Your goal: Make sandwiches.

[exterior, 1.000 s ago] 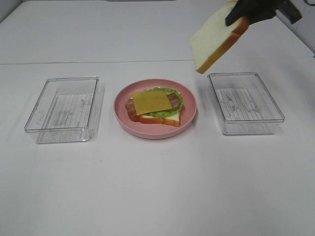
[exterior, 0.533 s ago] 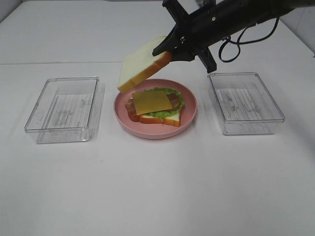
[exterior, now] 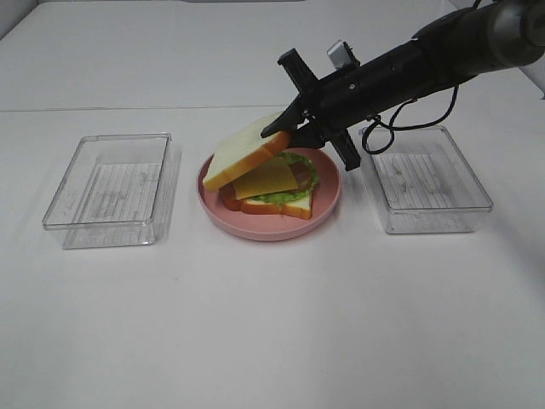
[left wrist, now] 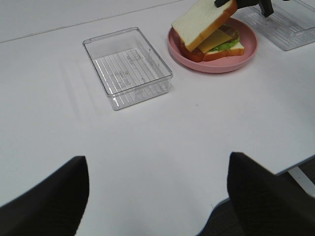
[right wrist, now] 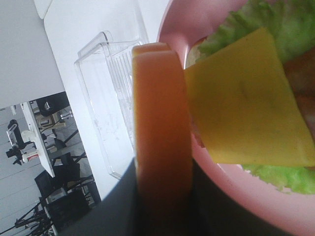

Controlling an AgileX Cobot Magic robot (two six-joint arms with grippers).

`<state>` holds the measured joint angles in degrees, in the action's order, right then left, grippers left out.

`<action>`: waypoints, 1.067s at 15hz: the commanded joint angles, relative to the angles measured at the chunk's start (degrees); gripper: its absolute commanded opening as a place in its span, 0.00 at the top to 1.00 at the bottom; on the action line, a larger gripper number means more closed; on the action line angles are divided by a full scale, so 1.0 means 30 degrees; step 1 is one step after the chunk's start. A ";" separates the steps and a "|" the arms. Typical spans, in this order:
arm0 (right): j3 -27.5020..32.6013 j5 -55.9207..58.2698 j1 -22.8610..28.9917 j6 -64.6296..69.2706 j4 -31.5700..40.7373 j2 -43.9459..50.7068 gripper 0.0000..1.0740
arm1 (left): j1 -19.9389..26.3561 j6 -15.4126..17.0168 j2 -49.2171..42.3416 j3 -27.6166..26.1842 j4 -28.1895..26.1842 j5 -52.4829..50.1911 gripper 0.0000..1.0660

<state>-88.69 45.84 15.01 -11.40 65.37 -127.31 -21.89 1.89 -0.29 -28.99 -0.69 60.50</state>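
Observation:
A round pink plate (exterior: pixel 328 203) in the middle of the table carries an open sandwich: a bread slice (exterior: pixel 294 208) under green lettuce (exterior: pixel 302 181), brown bacon and a yellow cheese square (exterior: pixel 271 179). My right gripper (exterior: pixel 288 129) is shut on a second bread slice (exterior: pixel 243 152), held by its crust edge and tilted just above the left half of the stack. The right wrist view shows that crust (right wrist: pixel 162 128) close up beside the cheese (right wrist: pixel 243 103). My left gripper (left wrist: pixel 157 189) stands open and empty, well back from the plate (left wrist: pixel 216 66).
An empty clear plastic tray (exterior: pixel 111 187) sits left of the plate and another (exterior: pixel 424 177) to its right, under my right arm. White table spreads all around.
My right arm has swung left and down from the upper right, bringing the bread slice from high above the right tray to just over the plated stack.

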 commanded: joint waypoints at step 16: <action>-0.0821 0.3266 0.0000 0.3285 -1.3598 0.4354 0.19 | 0.0057 -0.0038 -0.0153 0.0095 -0.0076 -0.0191 0.30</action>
<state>-90.81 54.32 15.01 -2.06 26.13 -115.11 -21.89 1.89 -0.29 -28.99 -0.69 60.50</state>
